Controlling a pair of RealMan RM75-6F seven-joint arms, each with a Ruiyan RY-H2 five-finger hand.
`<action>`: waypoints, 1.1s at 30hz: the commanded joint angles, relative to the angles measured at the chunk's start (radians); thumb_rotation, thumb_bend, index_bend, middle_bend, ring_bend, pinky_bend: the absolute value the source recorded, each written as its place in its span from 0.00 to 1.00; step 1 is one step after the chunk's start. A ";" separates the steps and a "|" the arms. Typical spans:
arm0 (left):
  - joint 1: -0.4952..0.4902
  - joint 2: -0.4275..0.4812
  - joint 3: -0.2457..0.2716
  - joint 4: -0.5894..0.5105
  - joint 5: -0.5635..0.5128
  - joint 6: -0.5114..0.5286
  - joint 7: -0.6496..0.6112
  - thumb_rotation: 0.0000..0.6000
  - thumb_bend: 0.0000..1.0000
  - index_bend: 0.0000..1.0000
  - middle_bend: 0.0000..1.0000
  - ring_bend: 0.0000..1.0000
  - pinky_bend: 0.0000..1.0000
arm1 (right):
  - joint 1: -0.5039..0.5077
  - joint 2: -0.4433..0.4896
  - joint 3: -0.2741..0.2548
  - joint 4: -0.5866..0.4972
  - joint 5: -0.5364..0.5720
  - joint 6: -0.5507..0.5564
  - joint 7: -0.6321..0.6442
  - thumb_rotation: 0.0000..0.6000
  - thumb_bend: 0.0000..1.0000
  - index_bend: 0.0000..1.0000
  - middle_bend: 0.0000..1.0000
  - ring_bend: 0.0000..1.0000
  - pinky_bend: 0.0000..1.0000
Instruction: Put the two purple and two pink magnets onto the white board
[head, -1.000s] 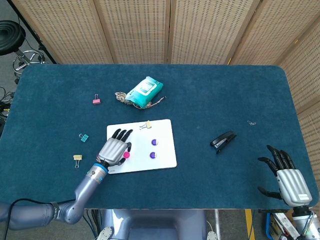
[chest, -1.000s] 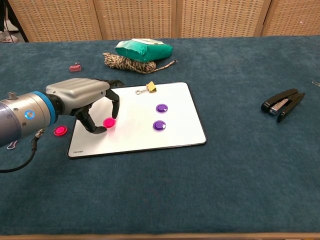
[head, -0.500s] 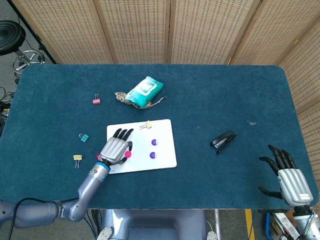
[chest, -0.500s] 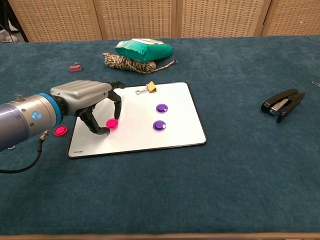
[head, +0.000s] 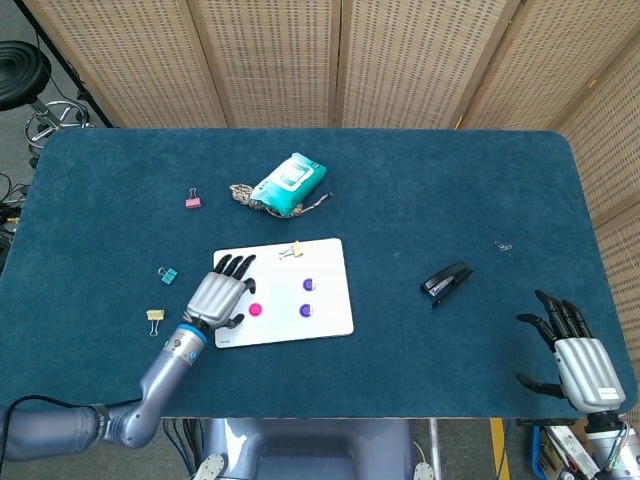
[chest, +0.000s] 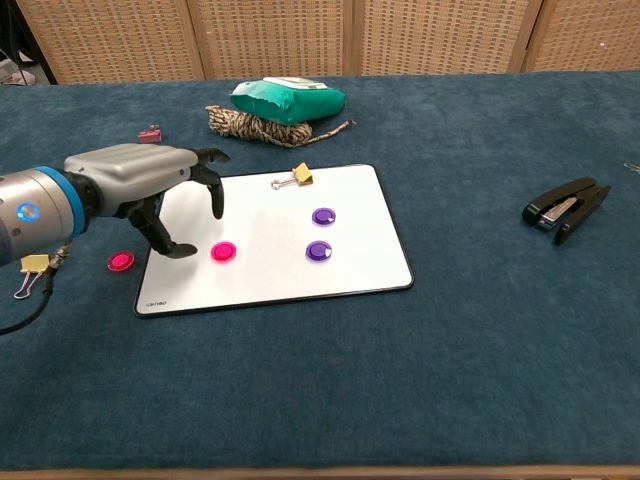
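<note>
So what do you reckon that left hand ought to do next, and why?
Probably swing the left hand left and down toward the pink magnet on the cloth. The white board already carries two purple magnets and one pink magnet, and the hand holds nothing, so only that stray one is left.

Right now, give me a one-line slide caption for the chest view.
Left hand open above white board; three magnets placed, one pink magnet left on the table.
</note>
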 joint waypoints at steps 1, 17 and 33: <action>0.036 0.067 0.032 -0.053 0.027 0.032 -0.012 1.00 0.26 0.39 0.00 0.00 0.00 | 0.000 0.000 0.000 -0.001 -0.001 0.001 0.001 1.00 0.00 0.23 0.00 0.00 0.00; 0.131 0.123 0.115 0.014 0.146 0.053 -0.122 1.00 0.23 0.38 0.00 0.00 0.00 | 0.000 -0.002 -0.005 -0.011 -0.011 -0.002 -0.016 1.00 0.00 0.23 0.00 0.00 0.00; 0.158 0.060 0.094 0.113 0.164 0.030 -0.170 1.00 0.21 0.39 0.00 0.00 0.00 | 0.001 -0.001 -0.003 -0.008 -0.005 -0.007 -0.011 1.00 0.00 0.23 0.00 0.00 0.00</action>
